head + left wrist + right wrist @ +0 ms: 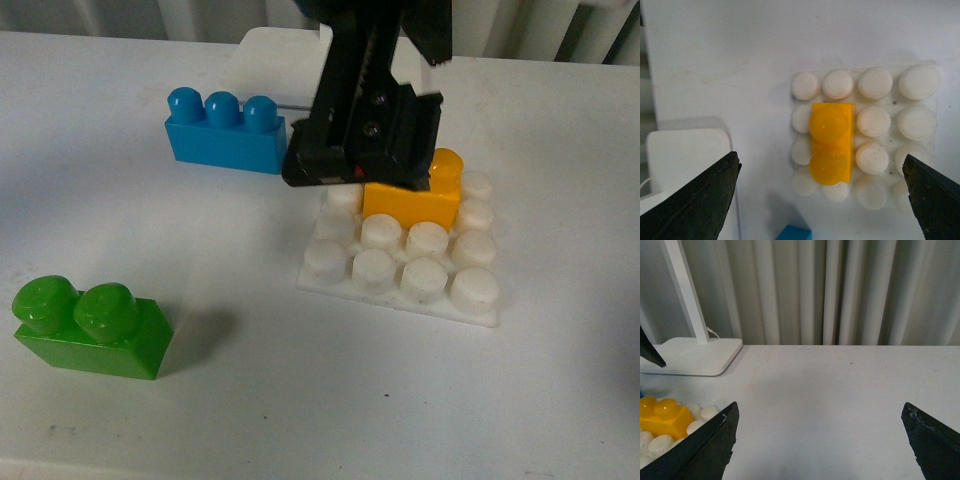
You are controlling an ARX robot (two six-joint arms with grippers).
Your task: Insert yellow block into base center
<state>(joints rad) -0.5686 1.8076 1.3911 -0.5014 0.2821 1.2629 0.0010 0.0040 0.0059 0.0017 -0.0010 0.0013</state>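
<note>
We see the yellow block point(830, 149) seated on the base point(920, 82) — in the middle, on two of its central studs; the left gripper point(822, 200) hangs above, spread wide, holding nothing; the right gripper point(822, 440) is likewise wide.

Yellow block point(830, 148): glossy, smooth plastic; soft highlights on the two rounded studs.
Base point(330, 275): white plastic, slightly translucent at the flat rim; stud tops matt, a few with faint dark specks.
Blue brick point(225, 135), at 10 o'clock from the base: shiny moulded plastic, bright glints on the studs.
Green brick point(92, 328), at 8 o'clock from the base: glossy plastic, smooth faces.
Left pincer point(822, 200): black, matt fingers with a fine grainy texture.
Right pincer point(820, 445): the same dull black finish.
Tabletop point(300, 400): white, matt, lightly scuffed and speckled.
Lamp foot point(690, 355): smooth white plastic, satin.
Curtain point(840, 290): pale cloth in soft folds.
</note>
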